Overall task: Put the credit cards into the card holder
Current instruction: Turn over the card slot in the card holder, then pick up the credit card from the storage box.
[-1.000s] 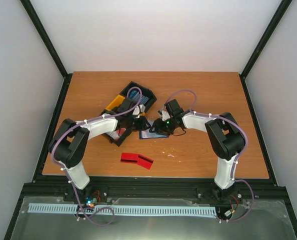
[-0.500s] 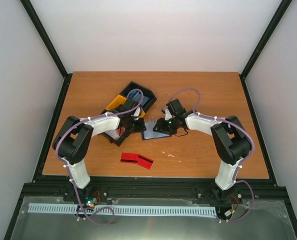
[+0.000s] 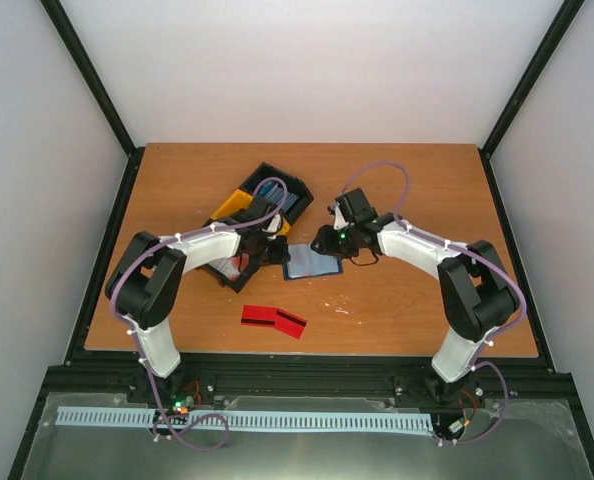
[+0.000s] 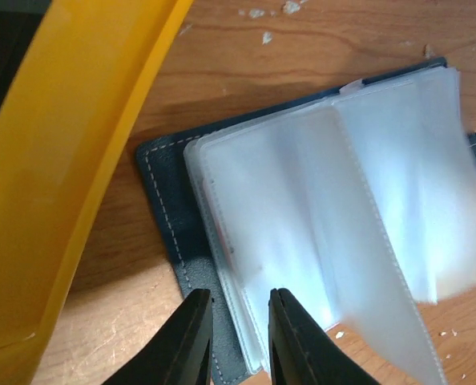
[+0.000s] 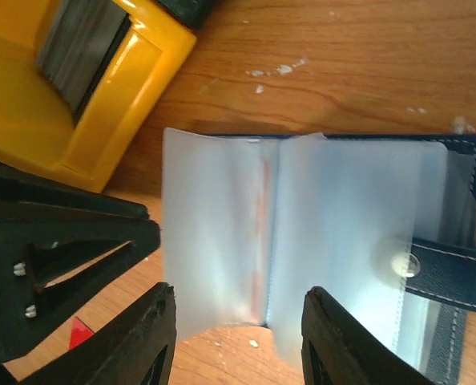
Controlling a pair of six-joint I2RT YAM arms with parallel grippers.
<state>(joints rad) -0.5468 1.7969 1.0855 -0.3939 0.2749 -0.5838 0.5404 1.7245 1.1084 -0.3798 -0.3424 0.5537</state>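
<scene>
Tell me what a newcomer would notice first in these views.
The card holder lies open mid-table, its clear sleeves fanned out, with the left claw at its left edge and the right claw straddling the sleeves. Two red cards lie together nearer the front edge, and a yellow and black bin sits behind the left claw.

DESK: What colours are on your screens?
OPERATOR: I see the card holder [image 4: 164,210] in navy with pale stitching, its sleeves [image 5: 214,241] frosted clear, one red streak [image 5: 262,233] showing through.
DESK: The rest?
OPERATOR: My overhead shows two credit cards [image 3: 274,320], red with dark stripes; a yellow bin [image 4: 70,176]; a black bin [image 3: 277,170]; the table [image 3: 407,300] orange-brown woodgrain, flecked white.
</scene>
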